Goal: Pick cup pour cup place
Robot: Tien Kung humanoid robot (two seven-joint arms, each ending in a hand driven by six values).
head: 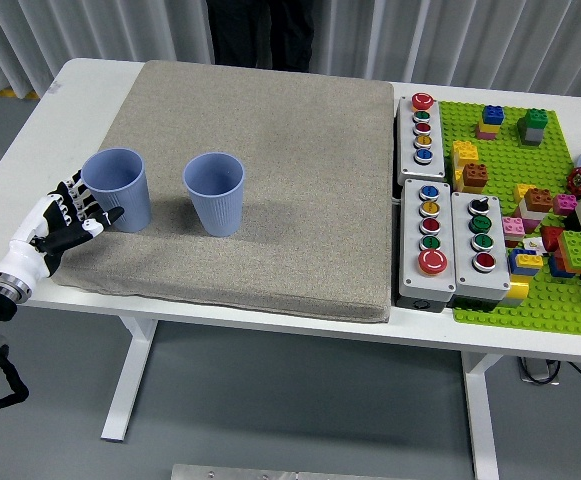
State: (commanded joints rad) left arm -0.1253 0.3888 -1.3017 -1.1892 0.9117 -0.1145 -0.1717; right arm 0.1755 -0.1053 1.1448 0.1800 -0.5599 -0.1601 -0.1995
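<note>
Two blue cups (117,188) (214,193) stand upright on the mat (270,150); left hand (68,218), fingers spread, just beside one.

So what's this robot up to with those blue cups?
The robot's left hand is reaching in from the left, fingers spread, right beside the left blue cup but not yet gripping it. A second blue cup stands upright a little to its right. Both sit on a grey mat covering much of the white table. To the right are button boxes and a green plate of toy bricks, untouched. No right hand is visible.
</note>
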